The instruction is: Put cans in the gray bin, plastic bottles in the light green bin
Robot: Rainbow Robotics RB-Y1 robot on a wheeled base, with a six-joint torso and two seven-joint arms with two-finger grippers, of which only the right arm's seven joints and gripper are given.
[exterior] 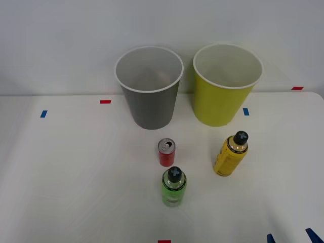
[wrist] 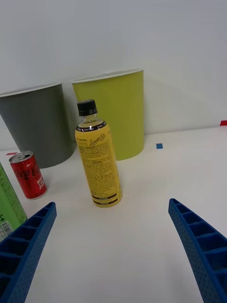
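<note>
— Gripper (wrist: 113,246)?
— Spread wide, holding nothing, fingers either side of empty table.
— Yellow bottle (wrist: 97,156)?
— Upright dead ahead, a little beyond the fingertips — probably lined up for a side grasp.
— Light green bin (wrist: 111,113)?
— Right behind it. Gray bin (wrist: 40,123) beside.
— Others?
— Red can (wrist: 28,174), green bottle (wrist: 9,203) — off to one side, untouched.

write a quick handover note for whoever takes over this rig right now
Right gripper: open, holding nothing, low over the table and facing the yellow bottle.
On the table, all upright: red can, green bottle just in front of it, yellow bottle to their right.
Gray bin and light green bin stand behind, nothing seen inside.
Done: nothing sorted.
Left: can to gray, both bottles to light green.
</note>
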